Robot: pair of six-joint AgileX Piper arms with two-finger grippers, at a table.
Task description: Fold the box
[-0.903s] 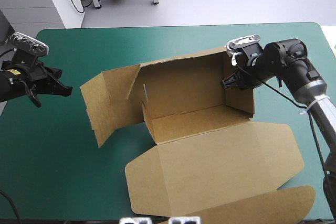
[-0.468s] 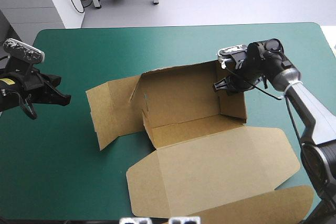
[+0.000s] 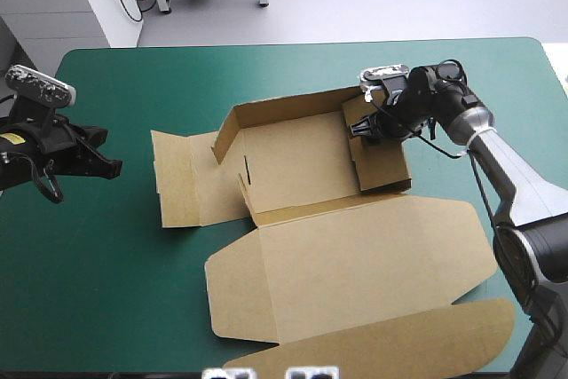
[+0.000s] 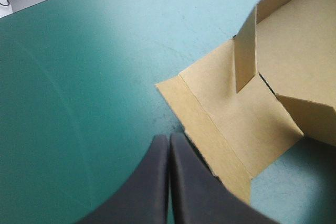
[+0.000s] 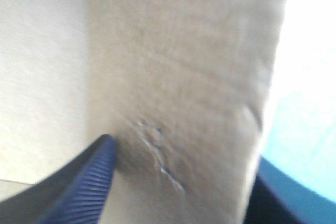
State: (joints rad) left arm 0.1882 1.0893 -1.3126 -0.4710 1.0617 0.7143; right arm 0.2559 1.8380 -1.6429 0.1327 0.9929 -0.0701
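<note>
Reckoned about halfway: the box (image 3: 297,161) is sat centre of the desk (image 3: 106,290), far wall (image 3: 284,113) raised, right claw open at the right wall, left claw (image 3: 114,167) closed empty off left, left flap (image 3: 188,179) and lid (image 3: 355,264) not yet folded.

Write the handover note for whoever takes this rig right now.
Left gripper: jaws shut, empty, over the teal-green table cover, left of the brown cardboard box.
Right gripper: jaws open at the box's right side wall.
Done: back and right walls raised.
Left to do: left flap and lid lie flat, unfolded.
</note>
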